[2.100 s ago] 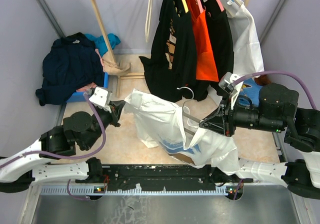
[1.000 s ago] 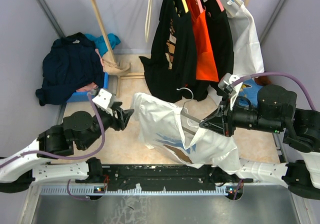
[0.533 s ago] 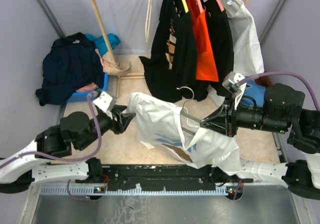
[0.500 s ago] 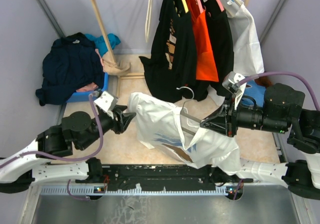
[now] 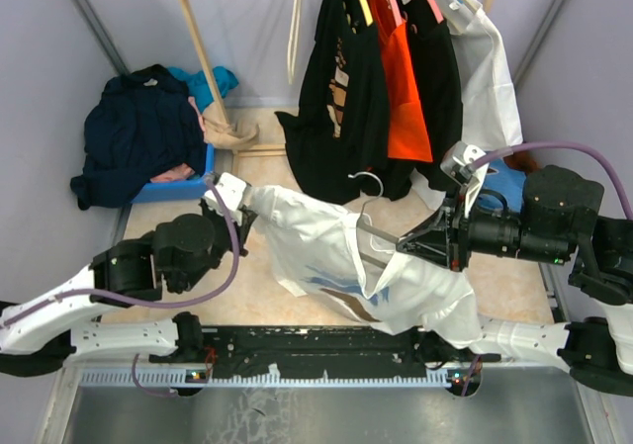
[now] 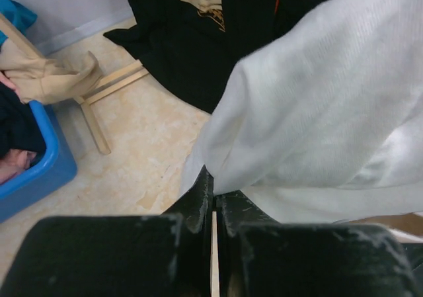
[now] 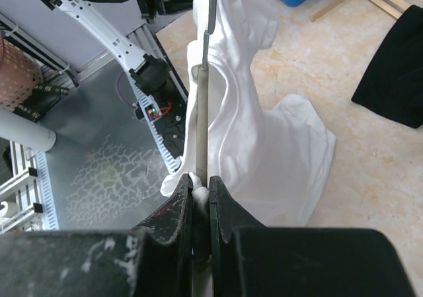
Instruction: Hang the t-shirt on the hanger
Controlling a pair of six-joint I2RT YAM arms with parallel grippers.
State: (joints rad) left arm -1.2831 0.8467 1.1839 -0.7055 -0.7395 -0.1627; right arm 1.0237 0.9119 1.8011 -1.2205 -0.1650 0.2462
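Item: t-shirt (image 5: pixel 326 251), white with blue print, draped partly over the hanger (image 5: pixel 379 238) and held above the middle of the counter (image 5: pixel 237 296), toward its near edge.

Change noted: our left gripper (image 5: pixel 240 205), open a second ago, is now closed on the cloth's far-left corner.

Our right gripper (image 5: pixel 404 247) is clamped on the hanger's arm.

We judge the shirt is ready to be drawn across.
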